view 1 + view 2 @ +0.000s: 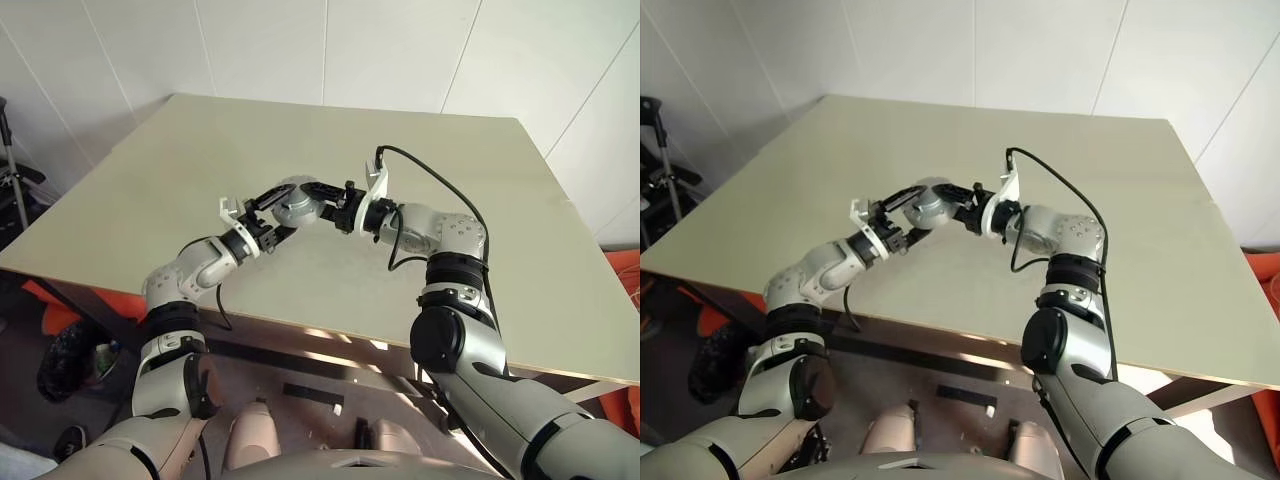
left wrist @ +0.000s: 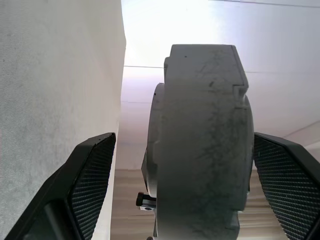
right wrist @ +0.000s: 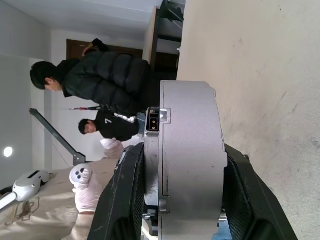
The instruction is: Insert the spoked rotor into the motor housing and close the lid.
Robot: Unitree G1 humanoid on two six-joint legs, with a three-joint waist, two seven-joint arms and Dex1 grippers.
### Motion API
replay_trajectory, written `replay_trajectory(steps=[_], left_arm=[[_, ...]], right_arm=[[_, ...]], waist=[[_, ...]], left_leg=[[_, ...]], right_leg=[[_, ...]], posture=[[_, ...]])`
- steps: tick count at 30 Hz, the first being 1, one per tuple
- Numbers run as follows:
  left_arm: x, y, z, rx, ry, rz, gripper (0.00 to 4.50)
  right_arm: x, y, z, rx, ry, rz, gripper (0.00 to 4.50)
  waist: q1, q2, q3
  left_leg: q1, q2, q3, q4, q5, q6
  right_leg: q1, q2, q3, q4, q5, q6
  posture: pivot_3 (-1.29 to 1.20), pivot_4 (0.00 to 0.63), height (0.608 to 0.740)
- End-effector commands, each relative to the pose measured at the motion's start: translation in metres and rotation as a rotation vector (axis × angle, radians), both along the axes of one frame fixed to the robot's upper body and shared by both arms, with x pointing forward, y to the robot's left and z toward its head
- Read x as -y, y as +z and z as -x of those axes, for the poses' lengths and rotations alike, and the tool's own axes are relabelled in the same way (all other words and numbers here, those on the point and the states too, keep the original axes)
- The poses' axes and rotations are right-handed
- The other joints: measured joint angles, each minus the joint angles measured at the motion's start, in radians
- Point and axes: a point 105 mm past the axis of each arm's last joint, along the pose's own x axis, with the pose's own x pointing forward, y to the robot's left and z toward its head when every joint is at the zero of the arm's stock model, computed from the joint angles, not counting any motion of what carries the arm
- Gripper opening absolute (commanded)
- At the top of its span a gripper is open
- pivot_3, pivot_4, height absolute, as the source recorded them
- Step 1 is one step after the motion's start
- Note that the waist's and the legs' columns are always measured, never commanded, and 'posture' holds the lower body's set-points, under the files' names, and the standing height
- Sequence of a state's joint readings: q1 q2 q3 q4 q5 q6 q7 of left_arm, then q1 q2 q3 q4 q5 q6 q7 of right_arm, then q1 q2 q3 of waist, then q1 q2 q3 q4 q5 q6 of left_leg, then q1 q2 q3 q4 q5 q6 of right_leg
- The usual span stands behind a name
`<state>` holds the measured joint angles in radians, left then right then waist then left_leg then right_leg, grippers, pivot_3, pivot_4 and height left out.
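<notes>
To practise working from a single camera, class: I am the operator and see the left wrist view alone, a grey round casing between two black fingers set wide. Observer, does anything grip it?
Observer: Yes. The right gripper clamps the motor housing, one finger on each flat face.
Operator: Where does that arm come from?
Observer: In the head views it reaches in opposite the left gripper, and the two meet over the near half of the table.
Operator: Is anyone nearby?
Observer: Two people in dark jackets are in the background of the right wrist view, beyond the table's edge.
</notes>
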<state>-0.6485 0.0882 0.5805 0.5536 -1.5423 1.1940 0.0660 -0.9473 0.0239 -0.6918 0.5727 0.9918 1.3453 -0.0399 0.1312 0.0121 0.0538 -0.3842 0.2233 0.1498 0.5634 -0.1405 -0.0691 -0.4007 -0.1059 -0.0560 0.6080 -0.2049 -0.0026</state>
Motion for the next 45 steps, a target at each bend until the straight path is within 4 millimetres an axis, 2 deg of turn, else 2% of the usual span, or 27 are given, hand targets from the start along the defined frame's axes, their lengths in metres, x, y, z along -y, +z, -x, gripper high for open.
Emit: replay_trajectory(steps=[1,10,13,18,19,40,45], left_arm=[[-0.0025,0.0113,-0.0015,0.051,0.011,0.005,4.48],[-0.0062,0.0089,-0.004,0.044,0.03,-0.008,4.48],[-0.006,0.0086,-0.0047,0.041,0.031,-0.013,3.91],[-0.0045,0.0096,-0.0047,0.045,0.025,-0.01,2.32],[-0.0041,0.0099,-0.0044,0.048,0.023,-0.01,2.11],[-0.0088,0.016,-0.0053,0.09,0.051,-0.022,2.1],[-0.0085,0.0159,-0.0055,0.091,0.053,-0.027,2.1]], right_arm=[[0.0032,0.0224,-0.0035,0.075,-0.013,-0.063,2.02],[0.0035,0.0227,-0.0047,0.077,-0.018,-0.063,2.02],[0.0027,0.0238,-0.0046,0.081,-0.015,-0.065,2.02],[0.0026,0.0249,-0.0044,0.086,-0.014,-0.067,2.02],[0.0027,0.025,-0.0043,0.086,-0.014,-0.067,2.02],[0.004,0.0194,-0.0041,0.115,-0.018,-0.018,2.02],[0.0048,0.0196,-0.0054,0.147,-0.028,0.01,3.72]], waist=[[0.0,0.0,0.0],[0.0,0.0,0.0],[-0.001,0.0,0.0],[0.0,0.0,0.0],[0.0,0.0,0.0],[0.0,0.0,0.0],[0.0,0.0,0.0]], left_leg=[[0.0,0.0,0.0,0.0,0.0,0.0],[0.0,0.0,0.0,0.0,0.0,0.0],[0.0,0.0,0.0,0.0,0.0,0.0],[0.0,0.0,0.0,0.0,0.0,0.0],[0.0,0.0,0.0,0.0,0.0,0.0],[0.0,0.0,0.0,0.0,0.0,0.0],[0.0,0.0,0.0,0.0,0.0,0.0]], right_leg=[[0.0,0.0,0.0,0.0,0.0,0.0],[0.0,0.0,0.0,0.0,0.0,0.0],[0.0,0.0,0.0,0.0,0.0,0.0],[0.0,0.0,0.0,0.0,0.0,0.0],[0.0,0.0,0.0,0.0,0.0,0.0],[0.0,0.0,0.0,0.0,0.0,0.0],[0.0,0.0,0.0,0.0,0.0,0.0]], posture=[[0.0,0.0,0.74],[0.0,0.0,0.74],[0.0,0.0,0.74],[0.0,0.0,0.74],[0.0,0.0,0.74],[0.0,0.0,0.74],[0.0,0.0,0.74]])
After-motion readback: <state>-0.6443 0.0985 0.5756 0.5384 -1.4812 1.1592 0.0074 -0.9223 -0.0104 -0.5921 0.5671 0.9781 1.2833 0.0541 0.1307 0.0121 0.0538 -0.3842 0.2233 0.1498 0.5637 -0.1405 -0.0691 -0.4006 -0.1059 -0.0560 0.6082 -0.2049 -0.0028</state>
